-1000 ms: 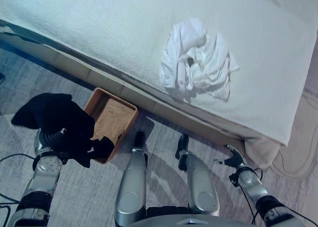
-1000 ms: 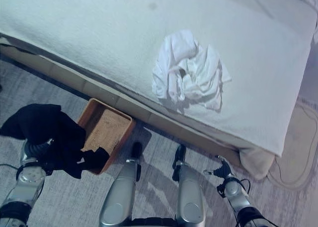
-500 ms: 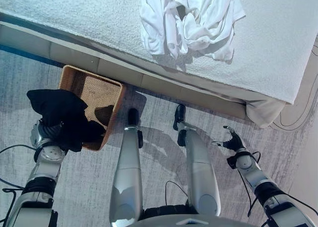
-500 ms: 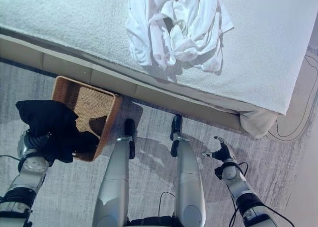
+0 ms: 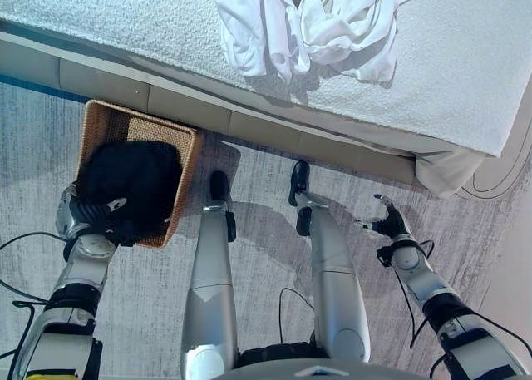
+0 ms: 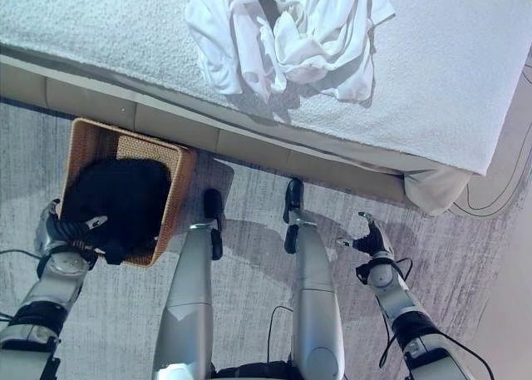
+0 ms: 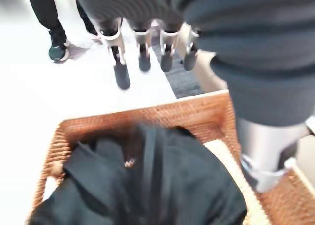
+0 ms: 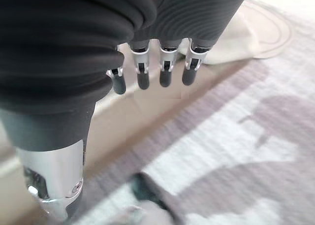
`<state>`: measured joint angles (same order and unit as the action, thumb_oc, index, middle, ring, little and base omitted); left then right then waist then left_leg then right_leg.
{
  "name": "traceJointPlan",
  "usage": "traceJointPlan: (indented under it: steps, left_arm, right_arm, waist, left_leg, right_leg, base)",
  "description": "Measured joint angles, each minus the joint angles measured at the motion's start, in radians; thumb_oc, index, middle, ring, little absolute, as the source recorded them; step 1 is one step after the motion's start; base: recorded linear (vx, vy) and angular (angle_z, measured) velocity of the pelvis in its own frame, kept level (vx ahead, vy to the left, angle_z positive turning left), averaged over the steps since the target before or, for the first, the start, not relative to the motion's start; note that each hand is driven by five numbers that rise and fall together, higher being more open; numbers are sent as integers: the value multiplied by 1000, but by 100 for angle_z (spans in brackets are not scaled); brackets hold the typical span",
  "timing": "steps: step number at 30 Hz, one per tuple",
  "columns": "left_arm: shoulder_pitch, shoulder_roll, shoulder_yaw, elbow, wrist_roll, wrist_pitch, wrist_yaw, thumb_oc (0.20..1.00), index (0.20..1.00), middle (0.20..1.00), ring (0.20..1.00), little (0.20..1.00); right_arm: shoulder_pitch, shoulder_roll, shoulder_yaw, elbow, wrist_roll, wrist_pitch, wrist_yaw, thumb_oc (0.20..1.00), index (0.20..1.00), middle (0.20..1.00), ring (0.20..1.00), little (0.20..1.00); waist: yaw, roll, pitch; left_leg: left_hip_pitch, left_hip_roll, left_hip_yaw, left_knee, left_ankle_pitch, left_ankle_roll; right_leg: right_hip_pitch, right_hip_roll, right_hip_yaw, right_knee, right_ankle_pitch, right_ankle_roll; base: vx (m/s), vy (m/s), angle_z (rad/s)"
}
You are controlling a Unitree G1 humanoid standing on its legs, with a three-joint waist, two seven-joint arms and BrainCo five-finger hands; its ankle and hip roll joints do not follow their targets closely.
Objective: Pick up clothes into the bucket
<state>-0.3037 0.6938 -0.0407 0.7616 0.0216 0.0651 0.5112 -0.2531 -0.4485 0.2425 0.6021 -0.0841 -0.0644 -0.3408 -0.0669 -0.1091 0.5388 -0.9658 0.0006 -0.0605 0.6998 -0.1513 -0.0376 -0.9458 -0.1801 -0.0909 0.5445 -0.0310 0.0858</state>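
black garment (image 5: 131, 183) is down in the wicker basket (image 5: 184, 179), heaped against the near rim, and the left hand (image 5: 83, 218) sits right at that near edge with its fingers (image 7: 143, 52) straight and apart, holding nothing, seen plainly in the left wrist view. the basket stands on the grey carpet (image 5: 266, 239) just beside the bed's base, under the bed's near edge. up on the bed (image 5: 125, 31), close to that near edge, the white clothes (image 5: 312, 22) lie in a bunched pile, well apart from the basket, not yet collected. right hand (image 5: 389, 226) hangs out over the carpet near the bed's corner, fingers (image 8: 166, 70) loose and extended, empty. risks from here: the black cloth is piled high and close to the hand, so a fold could catch on a fingertip as the arm lifts and drag back out over the rim. the basket looks light, a nudge from the wrist could shove or tip it. and the white pile is loose and trailing, a shallow grab may leave a sleeve behind or drop it on the carpet short of the basket.
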Motion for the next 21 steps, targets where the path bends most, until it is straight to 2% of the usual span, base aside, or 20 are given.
traceJointPlan:
  steps: [5, 9, 12, 16, 17, 19, 20, 21]
  left_arm:
    - [26, -1, 33, -30, 0, 17, 8, 1000, 1000, 1000, 1000, 1000]
    - [55, -15, 37, -66, 0, 16, 11, 1000, 1000, 1000, 1000, 1000]
    - [93, -56, 69, -126, -22, 5, 20, 1000, 1000, 1000, 1000, 1000]
    - [124, -120, 61, -261, -109, -49, 17, 1000, 1000, 1000, 1000, 1000]
    - [134, -131, 59, -296, -129, -68, 15, 1000, 1000, 1000, 1000, 1000]
    - [132, -159, 45, -329, -202, -127, -11, 1000, 1000, 1000, 1000, 1000]
    - [131, -207, 43, -339, -285, -172, -24, 1000, 1000, 1000, 1000, 1000]
    - [133, -225, 40, -349, -322, -187, -31, 1000, 1000, 1000, 1000, 1000]
  right_arm:
    - [6, 0, -37, -188, 15, -22, -32, 1000, 1000, 1000, 1000, 1000]
    - [-2, -4, -61, -262, 14, -36, -57, 1000, 1000, 1000, 1000, 1000]
    - [-44, -5, -91, -297, 12, -46, -91, 1000, 1000, 1000, 1000, 1000]
    - [-156, -26, -116, -275, -1, -45, -142, 1000, 1000, 1000, 1000, 1000]
    - [-186, -34, -115, -258, -2, -43, -152, 1000, 1000, 1000, 1000, 1000]
    - [-279, -53, -128, -245, -1, -37, -174, 1000, 1000, 1000, 1000, 1000]
    - [-364, -67, -132, -215, 2, -37, -192, 1000, 1000, 1000, 1000, 1000]
    - [-401, -81, -131, -179, 9, -36, -197, 1000, 1000, 1000, 1000, 1000]
  waist:
    - [0, 0, 0]
    - [3, 0, 0]
    - [8, 3, 0]
    - [34, 7, 1]
    - [33, 8, 1]
    - [63, 11, 1]
    - [79, 16, 1]
    - [88, 18, 1]
  left_leg:
    - [21, 1, 6, -21, 1, 1]
    - [43, 2, 6, -35, 2, 2]
    - [50, 1, 7, -45, 3, 2]
    - [59, -10, 5, -65, 16, 10]
    - [64, -10, 4, -74, 12, 3]
    - [69, -16, 2, -87, 27, 3]
    - [74, -21, -2, -105, 35, 2]
    - [76, -25, -5, -112, 40, 1]
  right_leg:
    - [11, 1, 4, -11, 0, 0]
    - [31, 1, 1, -19, 0, -5]
    - [37, -1, 0, -21, 1, -7]
    - [36, -14, -7, -10, 1, -6]
    - [38, -16, -8, -9, -11, -13]
    - [35, -24, -9, -7, -7, -10]
    - [37, -29, -14, -5, -11, -10]
    - [37, -33, -18, -5, -12, -10]
  base:
    - [0, 3, -1]
    - [0, 0, 0]
    - [0, 0, 0]
    - [-12, 5, 8]
    - [8, -12, 13]
    - [-29, -23, 12]
    - [-61, -43, 13]
    - [10, -45, 18]
